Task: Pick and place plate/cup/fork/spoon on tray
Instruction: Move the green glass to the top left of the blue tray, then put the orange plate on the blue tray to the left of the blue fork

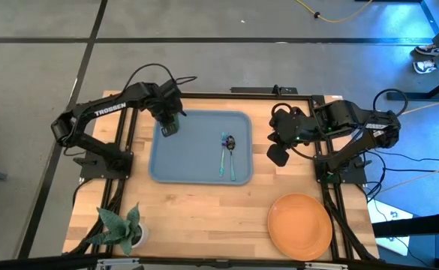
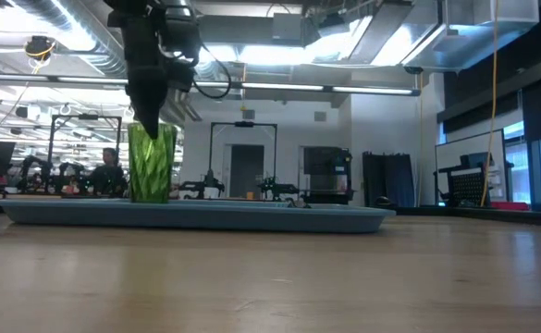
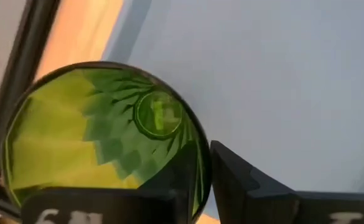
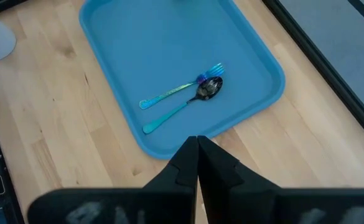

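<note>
The tray [image 1: 196,150] sits at the centre of the tabletop [image 1: 204,217], toward twelve o'clock, and holds three things. The cup [image 2: 152,163] stands upright on the tray floor in its ten o'clock corner, rim up, its green faceted wall clear in the low view. The left claw [image 1: 170,126] is right over it: in the left wrist view one finger [image 3: 244,186] lies outside the rim and the other reaches down inside the cup, so the claw stands narrow about the cup's wall, though whether it presses on the wall cannot be told. The fork [image 4: 178,87] and the spoon [image 4: 185,106] lie side by side at the tray's three o'clock side, tines and bowl toward twelve, handles toward six, heads touching or nearly so. The plate [image 1: 300,225] rests on the bare tabletop at five o'clock, well apart from the tray. The right claw [image 1: 278,155] hangs at three o'clock beside the tray, fingers pressed together, holding nothing. A potted plant [image 1: 121,225] stands at seven o'clock.
</note>
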